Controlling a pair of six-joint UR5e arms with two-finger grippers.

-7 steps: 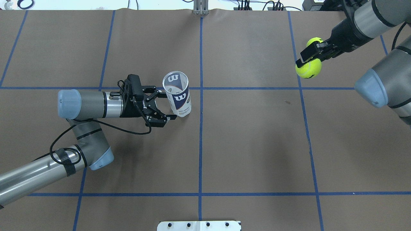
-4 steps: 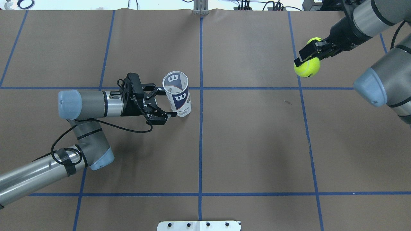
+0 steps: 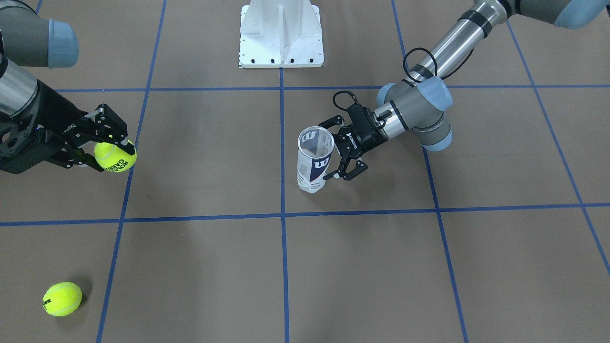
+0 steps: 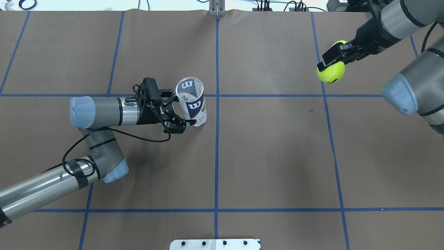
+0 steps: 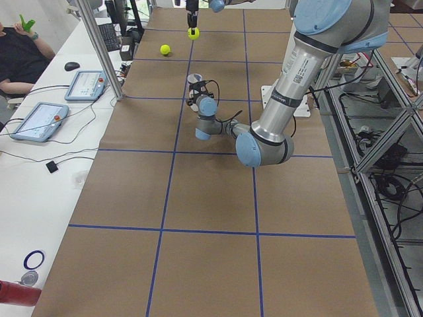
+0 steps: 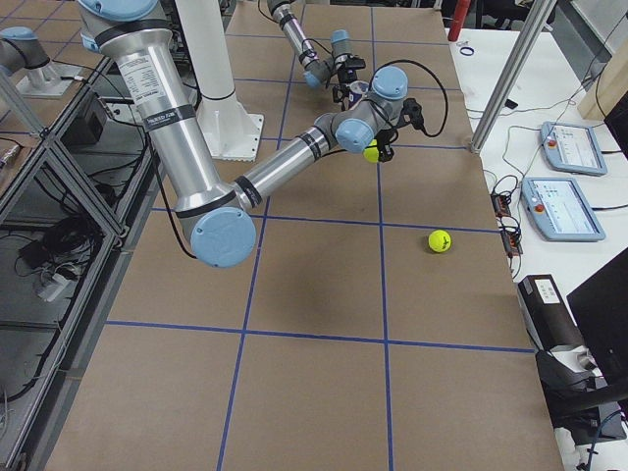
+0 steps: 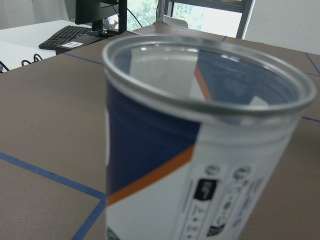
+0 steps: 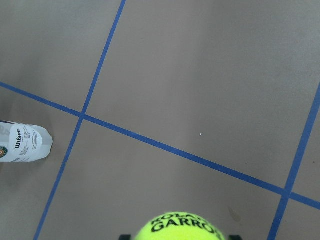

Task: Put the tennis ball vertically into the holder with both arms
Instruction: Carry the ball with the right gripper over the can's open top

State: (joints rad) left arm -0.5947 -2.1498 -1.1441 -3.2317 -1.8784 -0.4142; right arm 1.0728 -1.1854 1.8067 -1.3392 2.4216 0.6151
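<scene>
1. Overhead exterior view, far left: my left hand (image 4: 181, 110) is spread, one finger on each side of the holder (image 4: 193, 104). I cannot tell whether either finger touches the wall. I judge that bracing has begun but is not finished.
2. The holder stands upright on the worktop (image 4: 270, 156), just left of the centre blue line, with its mouth open. From the left wrist view I see no ball inside, as far down as I can look.
3. Far right, my right hand (image 4: 333, 64) is pinching the tennis ball (image 4: 331, 72) from above. The ball looks to be clear of the surface and is well apart from the holder. The pick-up is done.
4. What I judge is left:
   - clamp the holder
   - carry the ball across above the silver rim
   - lower it straight in and let go
5. The surface is brown paper marked with a blue tape grid. A white pedestal base (image 3: 281, 35) sits at the robot's edge. A second ball (image 3: 62, 298) lies loose on the far side, beyond my right hand.
6. In the room, the left side view shows a white side desk (image 5: 39, 172) carrying two tablets (image 5: 82, 84), with a person (image 5: 20, 56) seated behind it. Metal framing and cables run along the robot's side.
</scene>
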